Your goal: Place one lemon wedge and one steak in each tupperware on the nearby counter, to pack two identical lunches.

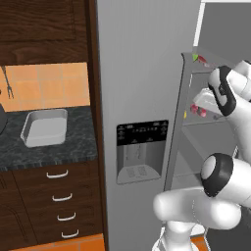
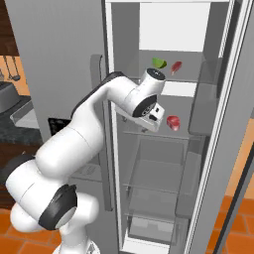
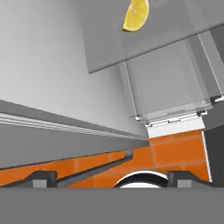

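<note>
Tray on worktop upper left looks empty, food in fridge, claw w/ nothing in it, open or shut can't tell.

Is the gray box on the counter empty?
Empty. The tupperware on the counter shows only its bare gray bottom; no lemon or steak lies inside it.

Open grey fridge, door dispenser, orange floor tiles
</note>
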Tool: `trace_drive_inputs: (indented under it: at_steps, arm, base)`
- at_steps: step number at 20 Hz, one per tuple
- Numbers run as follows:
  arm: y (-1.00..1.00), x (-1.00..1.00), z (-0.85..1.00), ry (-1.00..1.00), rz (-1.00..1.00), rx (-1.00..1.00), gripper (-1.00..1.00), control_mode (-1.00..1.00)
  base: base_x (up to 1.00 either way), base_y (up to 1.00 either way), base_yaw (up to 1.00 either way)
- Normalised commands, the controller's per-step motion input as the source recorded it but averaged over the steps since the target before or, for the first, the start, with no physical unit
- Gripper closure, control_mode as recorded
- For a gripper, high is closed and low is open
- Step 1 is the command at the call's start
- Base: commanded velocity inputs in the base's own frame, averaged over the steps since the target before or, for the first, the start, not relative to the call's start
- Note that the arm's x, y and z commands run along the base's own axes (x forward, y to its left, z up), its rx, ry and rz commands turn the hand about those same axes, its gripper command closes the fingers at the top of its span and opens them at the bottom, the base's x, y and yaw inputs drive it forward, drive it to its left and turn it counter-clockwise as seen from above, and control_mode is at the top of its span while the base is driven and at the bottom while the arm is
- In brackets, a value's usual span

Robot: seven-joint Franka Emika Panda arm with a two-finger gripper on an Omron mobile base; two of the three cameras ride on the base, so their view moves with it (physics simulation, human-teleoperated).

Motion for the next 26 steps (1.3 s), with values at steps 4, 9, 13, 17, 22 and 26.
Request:
trace_drive_inputs:
  at_steps: [4,9,13,17,22,26]
  arm:
    - [-0.36,0.24,0.0,0.04,0.0,0.02,-1.0,-1.0]
    - [-0.04,0.11,-0.03,0.15,0.0,-0.25,-1.0,-1.0]
    - [-0.27,0.08,-0.11,0.01,0.07,-0.24,-1.0,-1.0]
    - [-0.42,0.0,-0.18,0.0,0.29,-0.11,-1.0,-1.0]
    - [-0.35,0.14,-0.25,0.0,0.37,-0.05,-1.0,-1.0]
    - [-0.52,0.36,-0.17,0.0,0.25,0.01,-1.0,-1.0]
  base:
    - [0.0,0.0,0.0]
    - [0.0,0.0,0.0]
    - [0.0,0.0,0.0]
    - [0.0,0.0,0.0]
    - [0.0,0.0,0.0]
    - [0.0,0.0,0.0]
